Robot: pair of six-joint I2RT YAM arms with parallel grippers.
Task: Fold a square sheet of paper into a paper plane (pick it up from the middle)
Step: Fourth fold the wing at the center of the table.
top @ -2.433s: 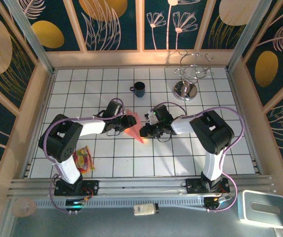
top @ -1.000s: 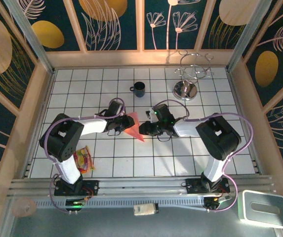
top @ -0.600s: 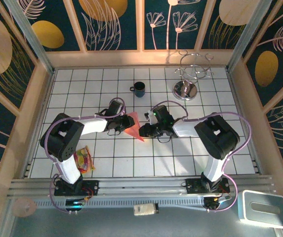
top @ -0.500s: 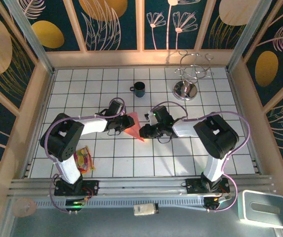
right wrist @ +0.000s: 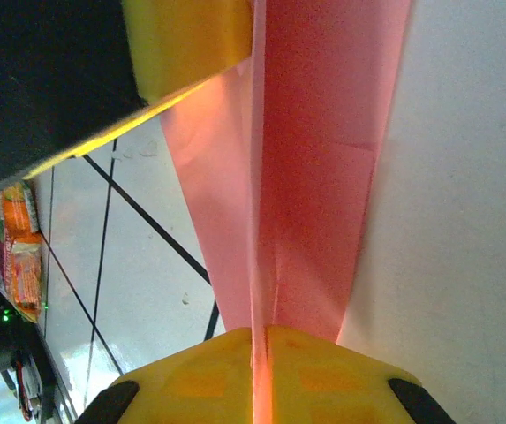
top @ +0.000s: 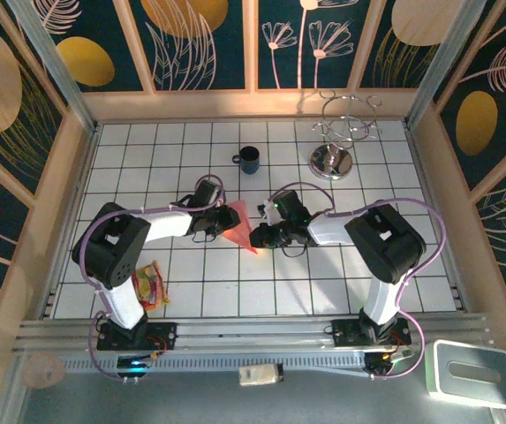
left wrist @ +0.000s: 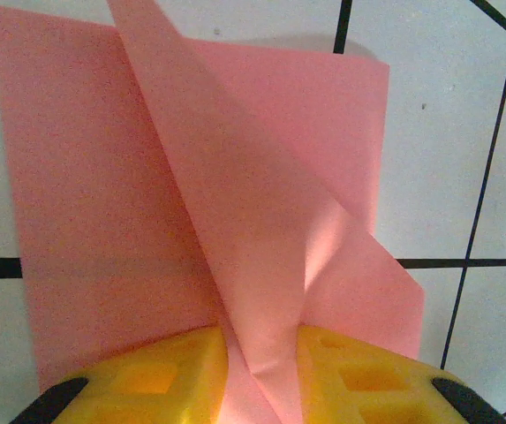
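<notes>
The paper plane (top: 240, 223) is a pink-red folded sheet lying on the white tiled table (top: 323, 283) between my two grippers, its point toward the near side. My left gripper (top: 217, 224) is at its wide left end. In the left wrist view, the yellow fingers (left wrist: 147, 380) stand apart on either side of a raised centre fold of the paper plane (left wrist: 191, 177). My right gripper (top: 257, 236) is at the narrow end. In the right wrist view, its yellow fingers (right wrist: 191, 389) are pressed together on the crease of the paper plane (right wrist: 314, 132).
A dark mug (top: 249, 159) stands behind the paper. A metal cup rack (top: 334, 155) is at the back right. A colourful snack packet (top: 149, 284) lies by the left arm's base. Wooden walls border the table on three sides.
My right gripper's fingers have closed onto the paper's crease. Both arms and the paper have barely shifted.
</notes>
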